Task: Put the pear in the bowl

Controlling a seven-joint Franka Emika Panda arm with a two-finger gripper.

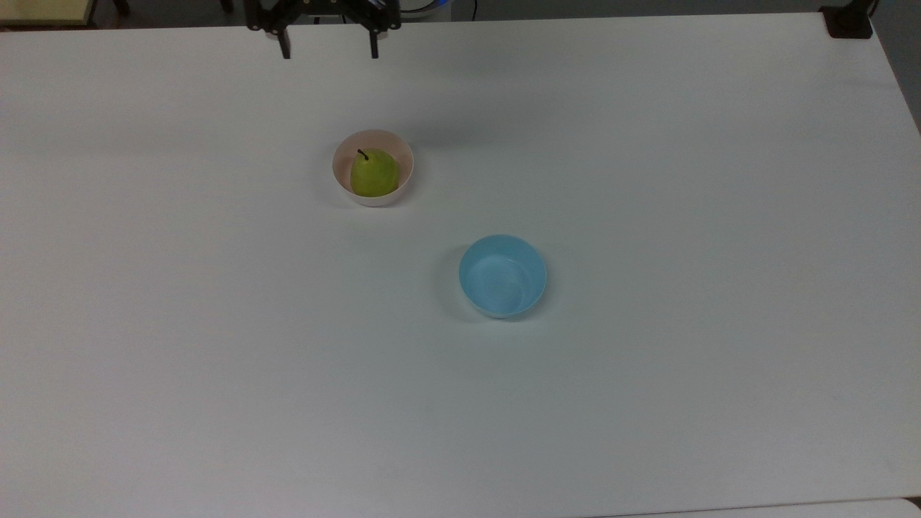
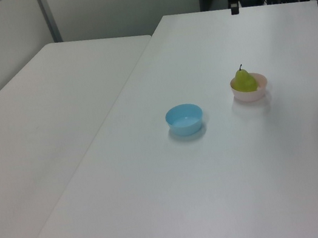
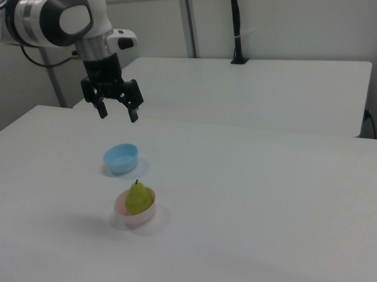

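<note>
The yellow-green pear [image 1: 373,173] [image 2: 244,80] [image 3: 138,198] stands upright with its dark stem up inside the pale pink bowl [image 1: 373,196] [image 2: 251,93] [image 3: 136,216] on the white table. My gripper [image 1: 329,43] [image 3: 118,113] hangs open and empty well above the bowl, its two black fingers spread apart. In the left view the gripper [image 2: 234,8] is at the top edge, high over the pear.
A light blue bowl [image 1: 503,275] [image 2: 184,119] [image 3: 121,158] sits empty on the white table [image 1: 647,360], nearer the middle. A second white table [image 2: 41,115] adjoins it. A black post [image 3: 236,28] stands on the far table.
</note>
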